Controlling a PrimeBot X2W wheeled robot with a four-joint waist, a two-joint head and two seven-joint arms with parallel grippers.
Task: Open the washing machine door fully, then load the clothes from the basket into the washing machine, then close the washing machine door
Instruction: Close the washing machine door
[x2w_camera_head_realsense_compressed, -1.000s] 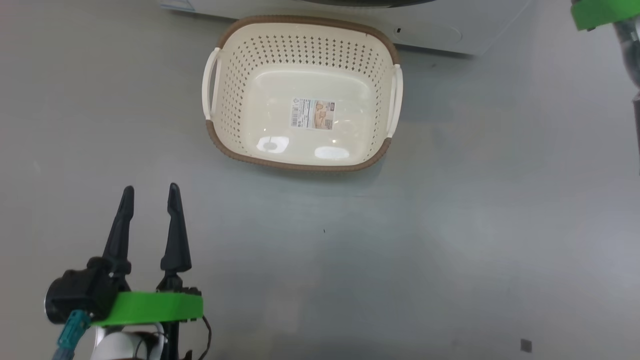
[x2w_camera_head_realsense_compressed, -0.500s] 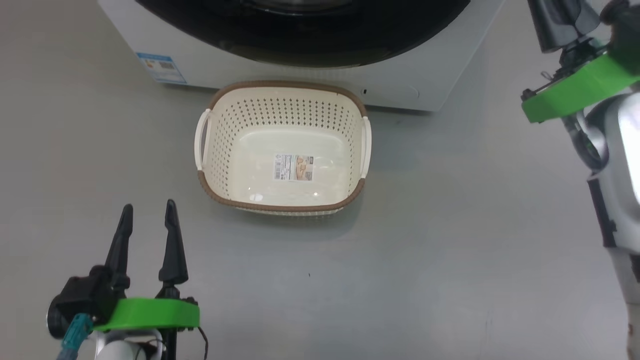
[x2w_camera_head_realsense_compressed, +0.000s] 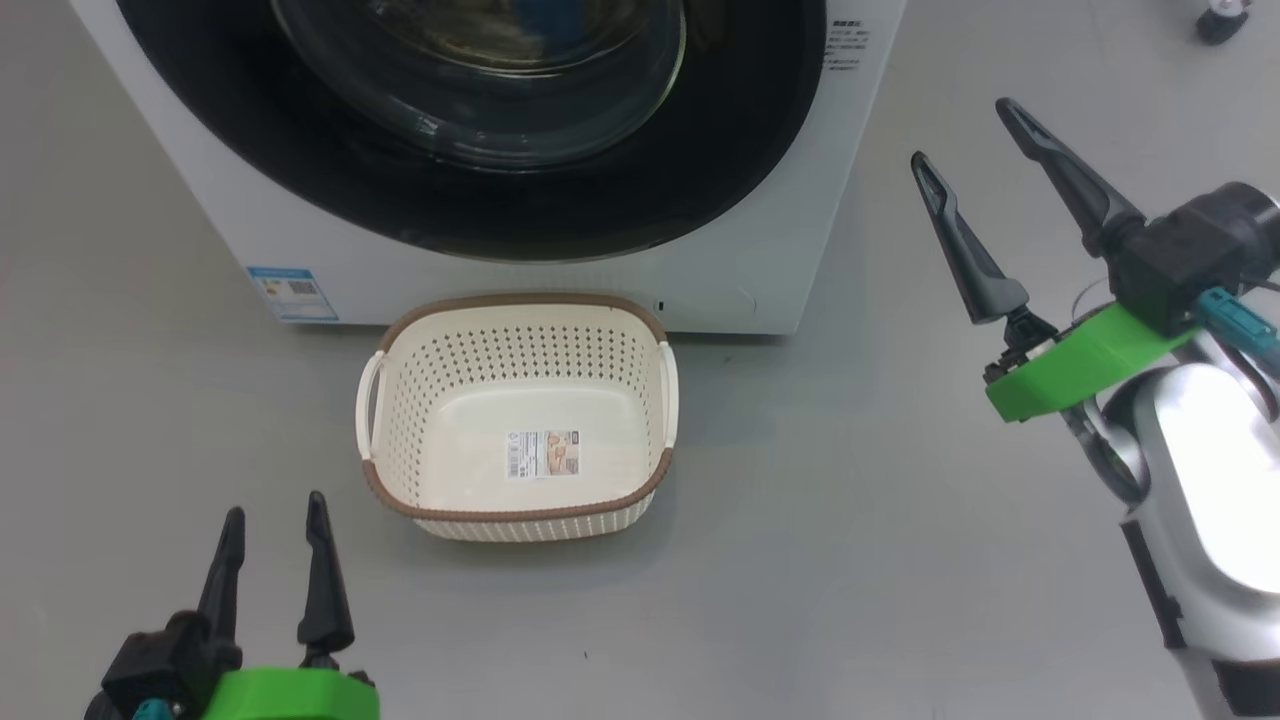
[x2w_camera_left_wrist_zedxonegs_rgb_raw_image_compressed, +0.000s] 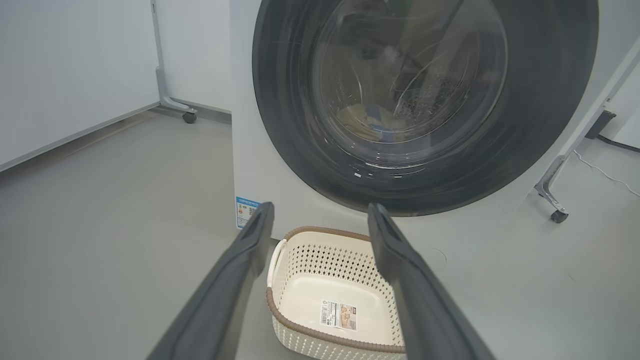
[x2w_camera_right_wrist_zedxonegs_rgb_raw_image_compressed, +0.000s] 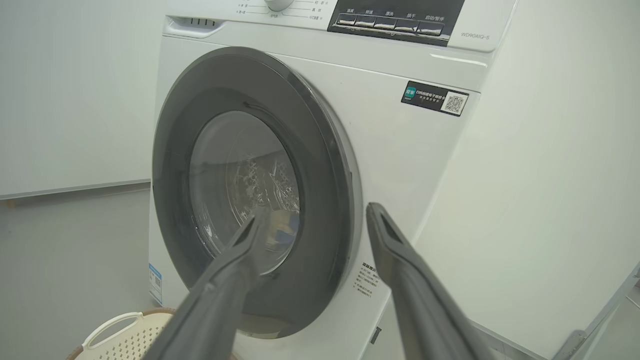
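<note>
Where the basket (x2w_camera_head_realsense_compressed: 430, 400) sits: floor (x2w_camera_head_realsense_compressed: 850, 560), ahead of left gripper (x2w_camera_head_realsense_compressed: 275, 505).
Left gripper: fingers spread, empty.
Right gripper (x2w_camera_head_realsense_compressed: 960, 130): fingers apart, empty.
Washing machine door (x2w_camera_head_realsense_compressed: 700, 150): closed, left of right gripper.
Clothes (x2w_camera_left_wrist_zedxonegs_rgb_raw_image_compressed: 362, 117): behind its glass.

The left gripper (x2w_camera_head_realsense_compressed: 274, 510) sits low, fingers apart, pointing forward; the right gripper (x2w_camera_head_realsense_compressed: 960, 130) is higher. Its fingers are wide apart.

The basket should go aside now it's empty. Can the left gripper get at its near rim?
Probably yes. The left gripper stands open, apart from the basket, with bare floor between them and nothing over the brown rim.
</note>
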